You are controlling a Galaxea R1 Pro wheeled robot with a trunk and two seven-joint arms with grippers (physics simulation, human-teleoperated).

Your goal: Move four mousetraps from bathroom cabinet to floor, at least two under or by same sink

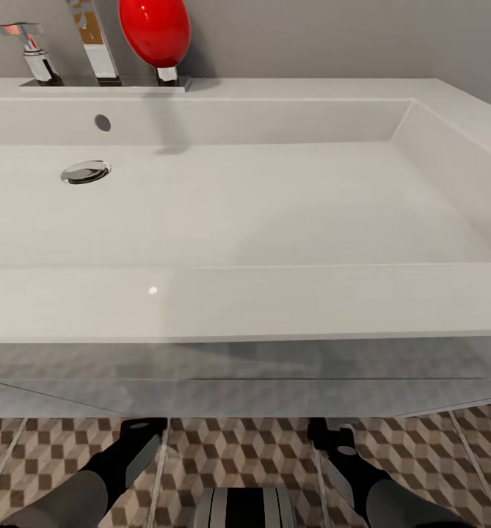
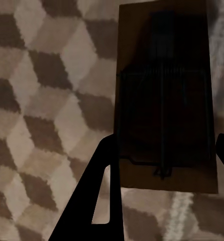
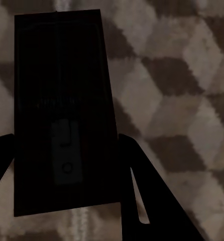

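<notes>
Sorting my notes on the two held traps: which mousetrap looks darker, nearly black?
The one in the right gripper: that mousetrap is almost black, its metal barely visible. The left gripper's mousetrap shows brown wood.

1. Your left hand (image 2: 164, 150) grips a brown mousetrap (image 2: 164, 100) by its sides, flat above the cube-patterned bathroom floor (image 2: 46, 100).
2. Your right hand (image 3: 64, 150) clamps a second, shadowed mousetrap (image 3: 62, 110).
3. The white bathroom sink (image 1: 245, 301) sits directly ahead of you.
</notes>
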